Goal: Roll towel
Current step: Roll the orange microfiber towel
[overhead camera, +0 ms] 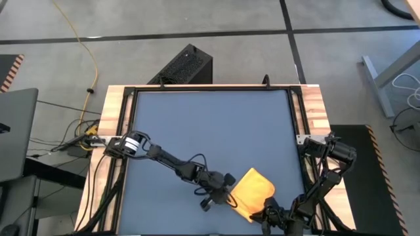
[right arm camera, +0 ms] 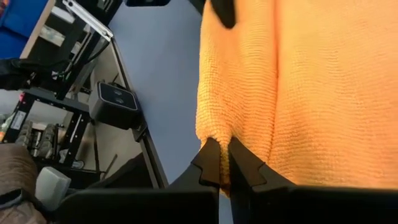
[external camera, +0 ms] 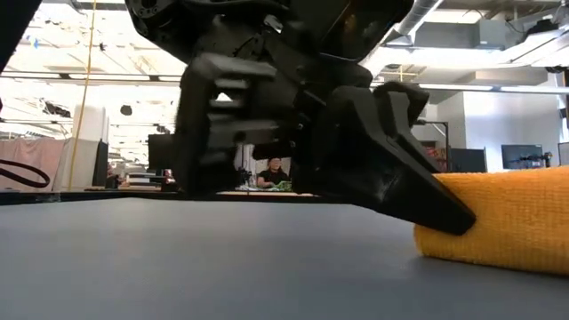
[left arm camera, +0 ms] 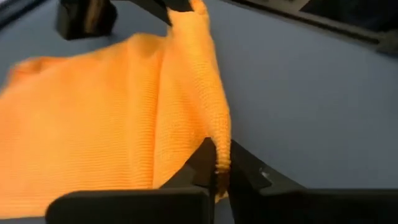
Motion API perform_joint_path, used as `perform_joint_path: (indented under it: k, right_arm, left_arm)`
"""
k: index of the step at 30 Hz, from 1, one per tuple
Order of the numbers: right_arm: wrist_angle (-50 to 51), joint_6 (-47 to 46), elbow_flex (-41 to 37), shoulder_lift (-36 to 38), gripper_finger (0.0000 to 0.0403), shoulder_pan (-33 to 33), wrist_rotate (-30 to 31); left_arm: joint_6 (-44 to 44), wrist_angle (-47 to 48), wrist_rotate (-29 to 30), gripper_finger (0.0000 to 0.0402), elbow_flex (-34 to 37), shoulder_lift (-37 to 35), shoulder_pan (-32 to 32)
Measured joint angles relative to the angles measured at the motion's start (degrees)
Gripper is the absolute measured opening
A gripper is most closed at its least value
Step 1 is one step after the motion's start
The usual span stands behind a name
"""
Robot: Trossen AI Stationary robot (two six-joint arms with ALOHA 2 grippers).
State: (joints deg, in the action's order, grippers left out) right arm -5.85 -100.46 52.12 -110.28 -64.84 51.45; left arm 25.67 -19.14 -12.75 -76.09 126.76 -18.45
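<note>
High view: the left arm reaches in from the table's left rail across the dark blue table (overhead camera: 197,124) toward the near edge. Its left gripper (overhead camera: 226,195) sits at the left edge of the towel (overhead camera: 254,190). The left wrist view shows its fingers (left arm camera: 204,163) pressed together with a raised fold of the yellow cloth pinched between them. The cloth rises in a ridge from that pinch and spreads out flat on the table to one side.

The towel lies near the front edge of the table, right of centre, partly folded over itself. In the low view it shows as a thick yellow bundle (external camera: 507,218) resting on the tabletop, with a dark finger of one gripper touching its left end.

Farther right, the right arm comes down from the table's right rail, and the right gripper (overhead camera: 270,214) is at the towel's near right corner, by the table's front edge. In the right wrist view its fingers (right arm camera: 211,163) are closed on the towel's edge, the cloth bunching just above them.
</note>
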Motion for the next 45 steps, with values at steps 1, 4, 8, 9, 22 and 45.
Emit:
perform_joint_path:
  k: [1, 4, 8, 9, 22, 45]
  right_arm:
    - [0.0, -0.6, 0.0, 0.0, 0.0025, 0.0, 0.0]
    - [0.0, -3.0, 0.0, 0.1, 0.0026, -0.1, -1.8]
    - [0.3, -6.1, 0.0, 0.2, 0.0025, -0.5, -2.4]
    - [0.7, -7.0, 0.0, 0.2, 0.0025, -0.5, -2.4]
    - [5.5, -14.0, 1.5, 0.1, 0.0025, 4.3, -14.7]
    - [20.7, -17.8, 7.0, 0.0, 0.0026, 7.6, -19.4]
  left_arm:
    - [-1.5, 0.2, -1.5, 0.0009, 0.0, 0.0, 0.3]
    - [-9.2, 0.3, -7.7, 0.0004, -0.1, 0.0, 1.8]
    - [-21.4, 3.9, -15.8, 0.0002, -2.1, 0.0, 4.5]
    - [-24.3, 5.5, -17.5, 0.0002, -2.9, 0.0, 5.1]
    - [-45.7, 15.6, -19.2, 0.0003, -6.0, 0.0, 6.2]
    - [-35.2, 20.5, -29.3, 0.0055, -5.9, -4.6, 13.1]
